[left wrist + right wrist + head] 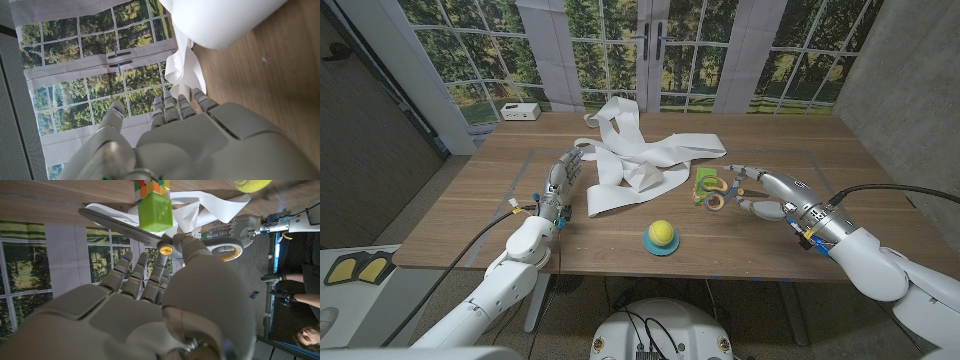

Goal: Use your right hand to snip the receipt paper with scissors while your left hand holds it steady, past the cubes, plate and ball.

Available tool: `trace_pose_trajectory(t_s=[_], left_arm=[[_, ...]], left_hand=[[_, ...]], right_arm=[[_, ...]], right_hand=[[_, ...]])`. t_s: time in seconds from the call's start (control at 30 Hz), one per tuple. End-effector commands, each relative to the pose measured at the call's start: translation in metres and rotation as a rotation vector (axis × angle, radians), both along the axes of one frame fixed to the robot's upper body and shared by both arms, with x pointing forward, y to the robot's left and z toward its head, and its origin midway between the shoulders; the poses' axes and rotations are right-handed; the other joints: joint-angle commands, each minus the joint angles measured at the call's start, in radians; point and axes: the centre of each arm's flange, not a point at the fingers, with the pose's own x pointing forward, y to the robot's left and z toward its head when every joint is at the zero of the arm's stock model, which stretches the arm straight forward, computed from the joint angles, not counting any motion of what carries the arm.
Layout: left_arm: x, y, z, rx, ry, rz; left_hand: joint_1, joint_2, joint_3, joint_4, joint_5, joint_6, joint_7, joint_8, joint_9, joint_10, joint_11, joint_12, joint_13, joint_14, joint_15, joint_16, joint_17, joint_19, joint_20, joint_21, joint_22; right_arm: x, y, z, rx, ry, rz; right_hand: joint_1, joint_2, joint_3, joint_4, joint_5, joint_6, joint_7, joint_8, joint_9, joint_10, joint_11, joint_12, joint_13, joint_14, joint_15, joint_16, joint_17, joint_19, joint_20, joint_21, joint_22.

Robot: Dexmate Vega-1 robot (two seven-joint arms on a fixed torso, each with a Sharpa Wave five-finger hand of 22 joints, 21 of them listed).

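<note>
White receipt paper (635, 155) sprawls in a long crumpled ribbon across the far middle of the wooden counter (470, 215), and it lies to the left of the right hand (757, 192) and a little beyond it. That hand grips the grey-bladed scissors with yellowish handle loops (716, 193); in the right wrist view its thumb presses near the pivot and the blades (120, 222) point across ahead of the fingers, past the green and multicoloured cubes (154, 207) lying just beside them. The left hand (567, 175) is the nearer one to the paper: its fingertips (172, 102) reach right to the ribbon's edge, fingers straight and together, the hand open and empty. Between the two hands, nearer the robot, the yellow-green ball (662, 233) sits on a small blue plate (662, 247). I judge the cut calls for the scissors to travel leftward, over the cubes, toward the strip.
</note>
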Motion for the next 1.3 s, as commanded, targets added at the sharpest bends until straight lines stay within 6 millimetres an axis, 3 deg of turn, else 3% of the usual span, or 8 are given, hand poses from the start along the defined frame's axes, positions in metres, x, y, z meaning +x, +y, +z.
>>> trace_pose_trajectory(t_s=[0.03,1.3], left_arm=[[-0.003,0.003,0.001,-0.008,-0.005,0.002],[-0.006,0.007,-0.002,-0.021,0.016,-0.001]], left_hand=[[-0.006,-0.006,0.003,0.002,0.001,0.014,0.001,0.007,0.002,0.012,-0.001,0.011,0.001,0.009,-0.001,0.003,0.003,0.004,0.003,0.004,0.002],[-0.006,-0.002,0.006,0.003,0.001,0.02,0.005,-0.001,0.002,0.021,-0.001,0.01,0.001,0.023,-0.009,0.002,0.003,0.006,-0.007,0.004,0.002]], right_arm=[[-0.001,0.007,0.002,0.033,-0.086,0.02],[0.009,0.031,-0.006,0.173,-0.3,0.126]], right_hand=[[0.049,0.029,-0.006,-0.001,-0.003,0.012,-0.009,0.003,0.005,0.07,-0.079,0.164,-0.003,0.01,-0.181,-0.001,0.006,0.002,-0.006,0.004,0.001],[0.098,0.038,-0.029,-0.005,-0.029,0.018,-0.041,0.001,0.009,0.056,-0.077,0.196,-0.028,0.031,-0.191,-0.01,0.021,0.028,-0.024,0.011,0.001]])
